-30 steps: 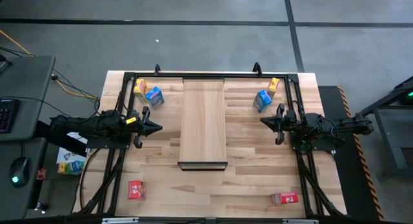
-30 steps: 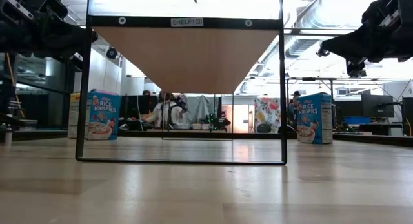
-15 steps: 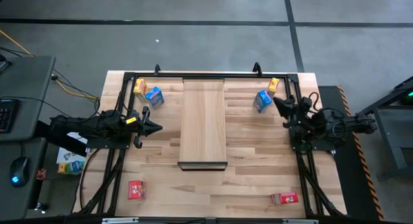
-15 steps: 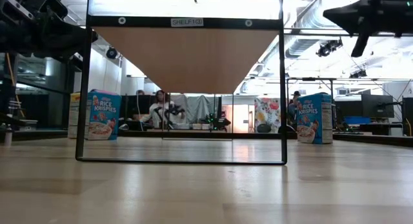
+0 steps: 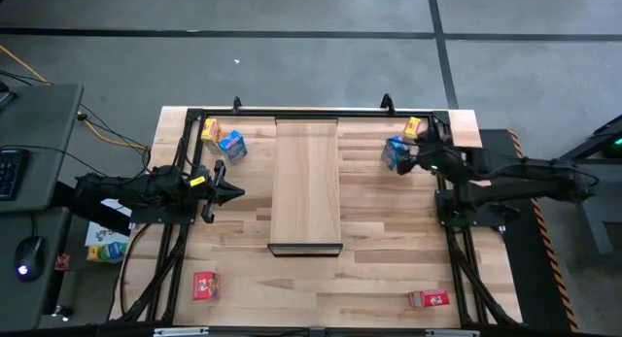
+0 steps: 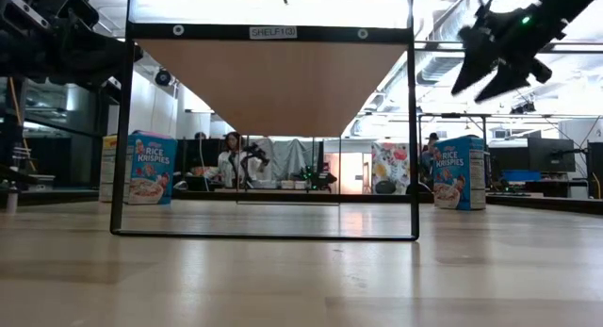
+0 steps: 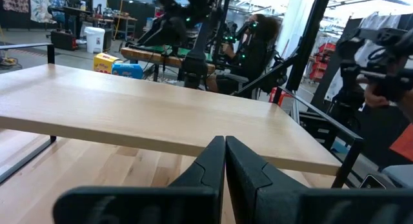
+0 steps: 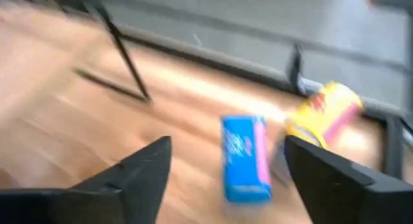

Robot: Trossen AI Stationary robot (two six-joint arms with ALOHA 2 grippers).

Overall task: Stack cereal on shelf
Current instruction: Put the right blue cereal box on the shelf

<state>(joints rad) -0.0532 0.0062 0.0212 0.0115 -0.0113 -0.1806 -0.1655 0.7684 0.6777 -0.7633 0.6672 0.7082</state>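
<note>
right gripper [image 5: 406,154] jaws wide, above blue box [image 5: 394,151] by far right corner, shelf [image 5: 306,186] mid-table | risk: could clip touching yellow box [image 5: 412,129] or tip blue one on descent | left gripper [image 5: 236,190] jaws closed, waiting near left edge | hidden: wrist view blurred, height over box unclear

A small white label [image 6: 273,32] on the shelf's dark front bar reads "SHELF100"; the blue cardboard cereal box [image 6: 152,168] says "RICE KRISPIES".
</note>
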